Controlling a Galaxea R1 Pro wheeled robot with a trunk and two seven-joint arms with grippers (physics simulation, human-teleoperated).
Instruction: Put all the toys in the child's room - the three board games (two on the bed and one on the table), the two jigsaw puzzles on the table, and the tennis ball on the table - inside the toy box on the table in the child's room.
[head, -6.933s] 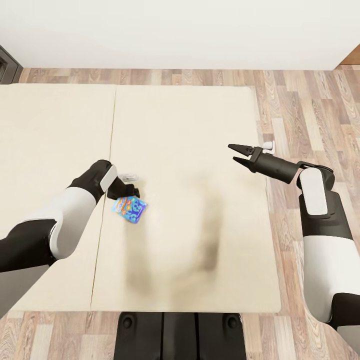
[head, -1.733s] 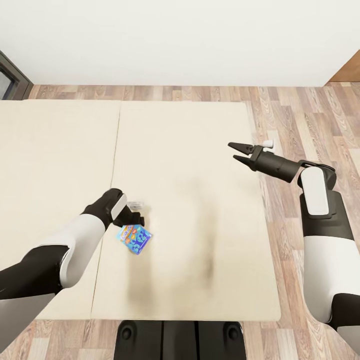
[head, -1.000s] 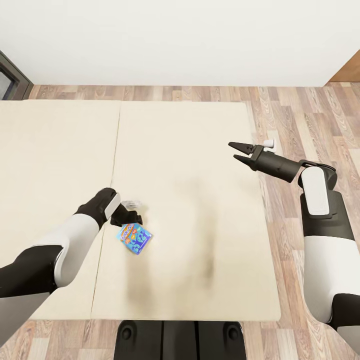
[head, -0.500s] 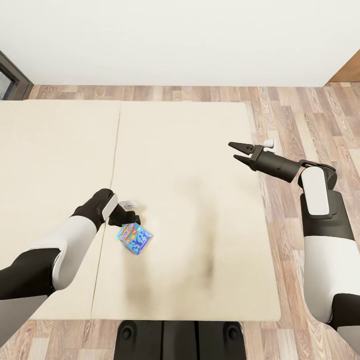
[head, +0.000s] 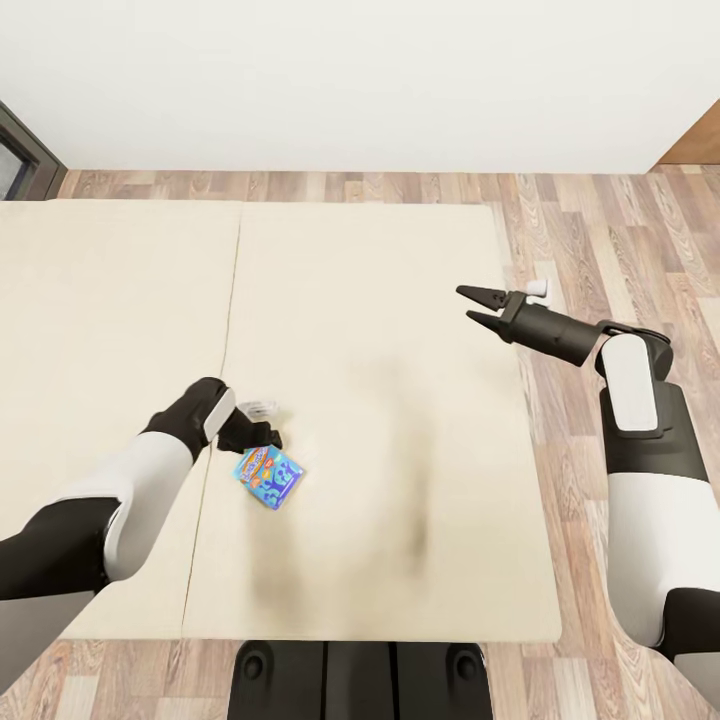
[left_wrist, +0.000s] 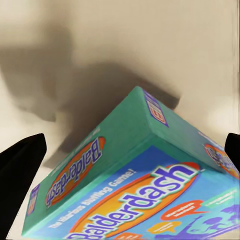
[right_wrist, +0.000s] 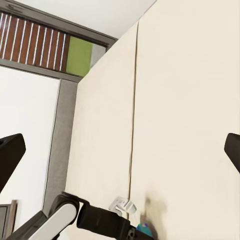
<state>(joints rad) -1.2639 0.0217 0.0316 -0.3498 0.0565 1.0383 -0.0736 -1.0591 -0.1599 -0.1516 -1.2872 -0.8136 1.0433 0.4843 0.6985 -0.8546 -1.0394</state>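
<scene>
Here, in the head view, the small blue board game (head: 268, 476) lies flat on the bed (head: 380, 300), just right of the mattress seam, at about seven o'clock from the bed's middle. The left gripper (head: 258, 436) hangs just above the box's far edge; its fingers are hard to separate from here. The right gripper (head: 479, 305) hovers at three o'clock over the mattress edge, its claw spread and empty.

From the left wrist view, the board game (left_wrist: 145, 185) fills the space between two dark fingertips (left_wrist: 20, 180), which stand wide apart at either edge, so the claw is spread with nothing clamped. The box looks tilted to the fingers' line, one corner pointing forward. The risk, as I judge it, is that closing across that corner would spin or squirt the box away on the soft mattress, or a descent too shallow would pinch only the top edge and let it slip.

In the right wrist view, the left arm (right_wrist: 65, 220) reaches over the bed seam (right_wrist: 132, 125) at six o'clock.
</scene>
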